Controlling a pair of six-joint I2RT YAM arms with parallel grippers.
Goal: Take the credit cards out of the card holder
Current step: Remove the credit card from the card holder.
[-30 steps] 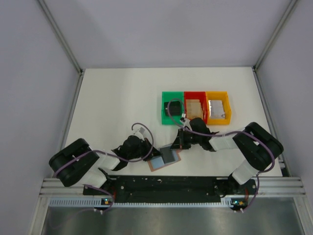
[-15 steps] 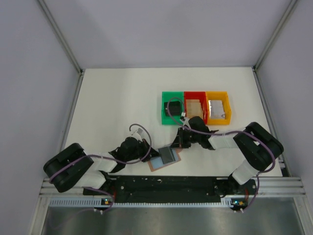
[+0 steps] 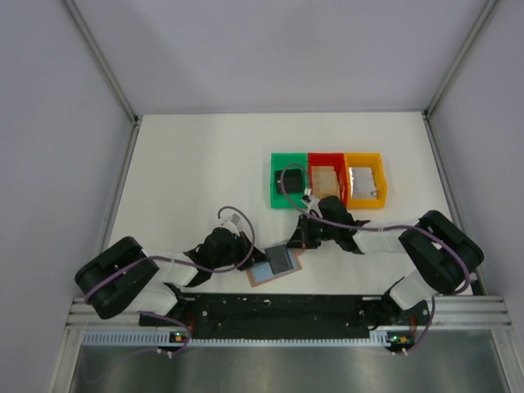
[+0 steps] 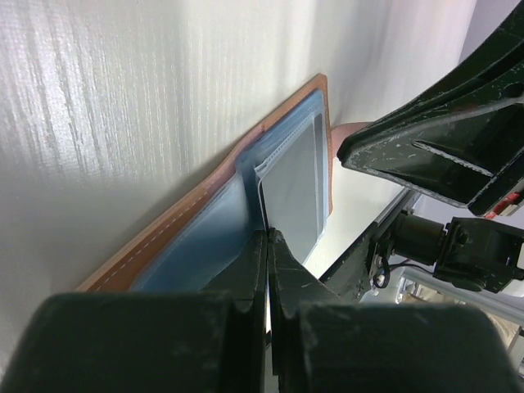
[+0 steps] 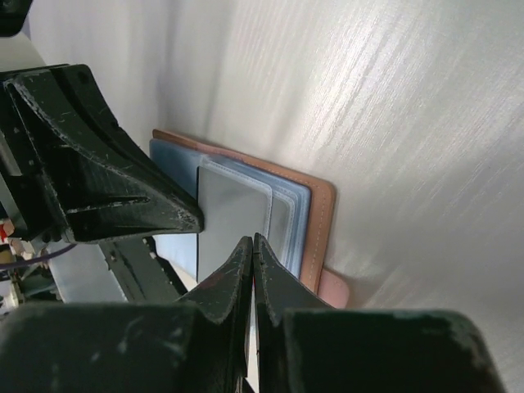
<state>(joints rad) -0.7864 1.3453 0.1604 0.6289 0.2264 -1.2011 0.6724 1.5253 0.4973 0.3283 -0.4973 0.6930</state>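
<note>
The card holder (image 3: 275,266) lies open and flat on the table (image 3: 188,172), blue-grey inside facing up, directly between the two grippers. The left gripper (image 4: 268,239) is clenched, its tips pressed together and touching the inner face at the edge of a grey credit card (image 4: 296,192) tucked in a pocket just ahead of them. The right gripper (image 5: 252,246) is clenched as well, its tips at that card from the opposite side, facing the left one. Whether either pinches the pocket cannot be told. Beyond the right gripper stand a green bin (image 3: 275,180), a red bin (image 3: 327,155) and a yellow bin (image 3: 382,184).
</note>
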